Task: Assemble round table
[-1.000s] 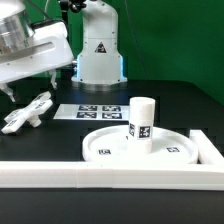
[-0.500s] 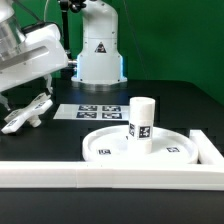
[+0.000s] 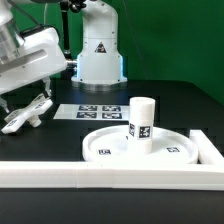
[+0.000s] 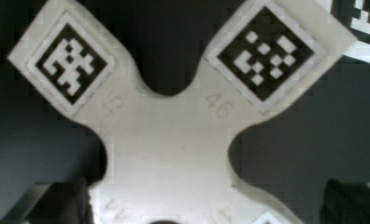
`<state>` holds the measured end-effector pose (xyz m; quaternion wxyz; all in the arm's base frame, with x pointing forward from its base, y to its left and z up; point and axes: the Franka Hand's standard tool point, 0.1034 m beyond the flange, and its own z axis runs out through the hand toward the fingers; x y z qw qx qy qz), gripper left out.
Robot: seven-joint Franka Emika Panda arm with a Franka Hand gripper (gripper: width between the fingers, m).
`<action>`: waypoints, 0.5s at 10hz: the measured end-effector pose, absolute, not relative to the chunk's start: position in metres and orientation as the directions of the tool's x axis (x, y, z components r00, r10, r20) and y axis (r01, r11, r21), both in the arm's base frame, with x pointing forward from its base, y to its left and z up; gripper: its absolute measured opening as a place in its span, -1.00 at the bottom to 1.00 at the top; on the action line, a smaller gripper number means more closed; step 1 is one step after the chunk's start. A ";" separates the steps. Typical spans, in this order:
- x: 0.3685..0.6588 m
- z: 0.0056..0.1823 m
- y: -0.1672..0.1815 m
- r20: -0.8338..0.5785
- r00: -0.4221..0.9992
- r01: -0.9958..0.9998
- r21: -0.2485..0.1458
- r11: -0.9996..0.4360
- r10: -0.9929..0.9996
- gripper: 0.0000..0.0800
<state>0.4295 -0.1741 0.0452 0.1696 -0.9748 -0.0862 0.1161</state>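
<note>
The small cross-shaped piece lies on the black table at the exterior view's left. It fills the wrist view, showing two arms with black-and-white tags. My gripper hovers right over it, open. Its dark fingers stand on either side of the piece's body, with a small gap on each side. The large round disc lies near the front, and the short thick post stands upright on it.
The marker board lies flat behind the disc. Long white border bars run along the front and the right. The robot base stands at the back.
The gripper has moved down and toward the exterior view's left, closer over the cross-shaped piece. The disc and the post have not moved.
</note>
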 end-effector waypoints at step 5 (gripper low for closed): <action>0.421 0.036 -0.179 -0.208 0.954 0.129 -0.360 -0.924 0.215 0.62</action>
